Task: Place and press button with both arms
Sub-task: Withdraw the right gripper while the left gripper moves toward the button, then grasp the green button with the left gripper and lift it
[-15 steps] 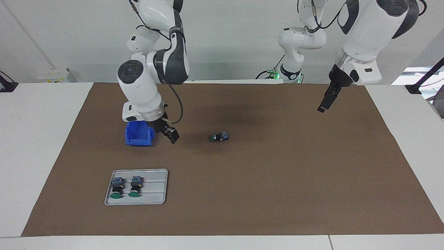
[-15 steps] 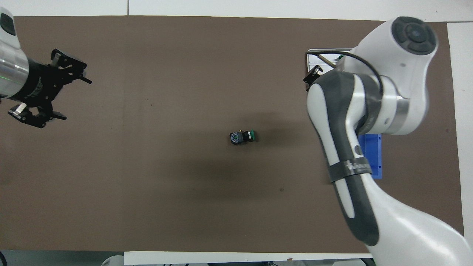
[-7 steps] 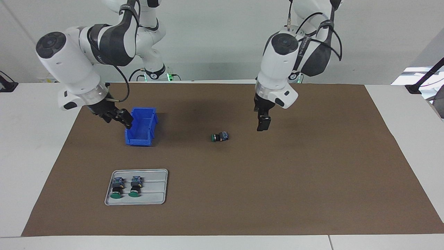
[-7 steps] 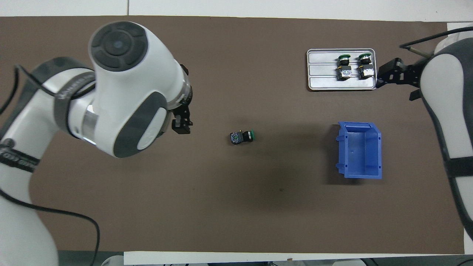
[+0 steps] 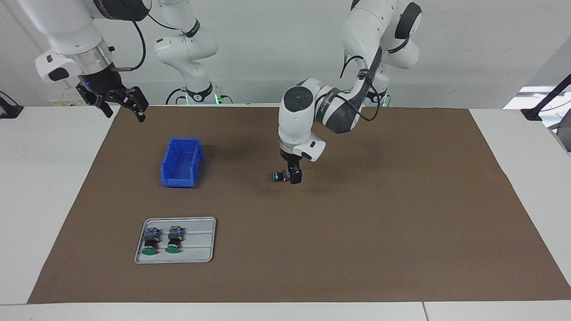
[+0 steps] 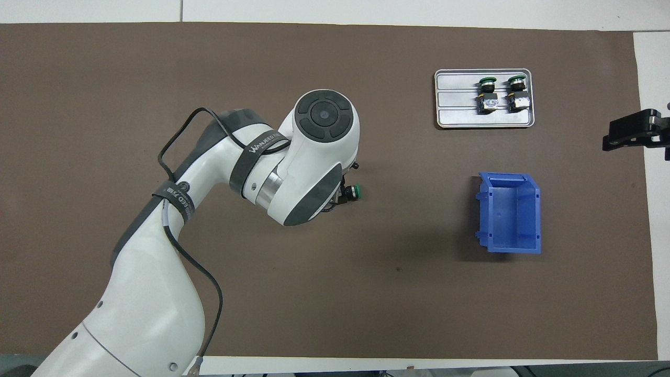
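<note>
left gripper [image 5: 294, 174] coming down over the button's [image 5: 281, 176] terminal end mid-mat, fingers apart above it, right gripper [image 5: 119, 103] up over the mat edge, fingers spread, holding nothing.

Left gripper [image 5: 294, 174] moved from up over the mat's left-arm end to the mat centre and is dropping towards the button [image 5: 277, 177]; fingers now open above its terminal-block end, not closed on it. Right gripper [image 5: 120, 103] pulled away from beside the blue bin [image 5: 180, 162], rose, and now hangs over the mat's edge at the right arm's end, fingers spread.
</note>
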`<state>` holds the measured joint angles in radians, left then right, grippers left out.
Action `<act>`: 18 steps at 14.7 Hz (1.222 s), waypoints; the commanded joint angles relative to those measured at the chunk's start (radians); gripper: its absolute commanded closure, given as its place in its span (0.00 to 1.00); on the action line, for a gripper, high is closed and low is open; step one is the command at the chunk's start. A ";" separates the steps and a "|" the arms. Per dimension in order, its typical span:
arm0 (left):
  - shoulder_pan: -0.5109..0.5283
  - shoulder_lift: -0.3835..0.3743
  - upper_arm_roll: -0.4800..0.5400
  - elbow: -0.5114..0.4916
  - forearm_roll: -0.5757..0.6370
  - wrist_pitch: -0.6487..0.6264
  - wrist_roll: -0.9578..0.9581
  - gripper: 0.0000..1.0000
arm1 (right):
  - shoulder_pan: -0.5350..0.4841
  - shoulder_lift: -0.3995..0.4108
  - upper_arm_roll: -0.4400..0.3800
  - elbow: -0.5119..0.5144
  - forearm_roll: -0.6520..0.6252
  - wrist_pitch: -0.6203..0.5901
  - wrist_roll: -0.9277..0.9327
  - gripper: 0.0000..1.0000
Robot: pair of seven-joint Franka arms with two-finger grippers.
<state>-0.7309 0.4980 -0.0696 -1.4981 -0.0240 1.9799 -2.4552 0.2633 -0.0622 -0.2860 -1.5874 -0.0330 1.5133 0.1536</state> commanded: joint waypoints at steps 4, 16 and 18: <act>-0.028 0.057 0.016 -0.007 0.021 0.095 -0.085 0.03 | -0.102 -0.019 0.168 -0.020 -0.008 -0.022 -0.014 0.04; -0.093 0.083 0.016 -0.079 0.021 0.189 -0.136 0.09 | -0.095 -0.030 0.168 -0.023 -0.008 0.008 -0.012 0.01; -0.091 0.082 0.016 -0.085 0.021 0.185 -0.136 0.18 | -0.098 -0.030 0.165 -0.025 -0.007 0.008 -0.013 0.01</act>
<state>-0.8085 0.5955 -0.0681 -1.5542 -0.0202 2.1445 -2.5704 0.1863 -0.0731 -0.1291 -1.5910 -0.0329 1.5035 0.1535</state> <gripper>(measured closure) 0.088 0.013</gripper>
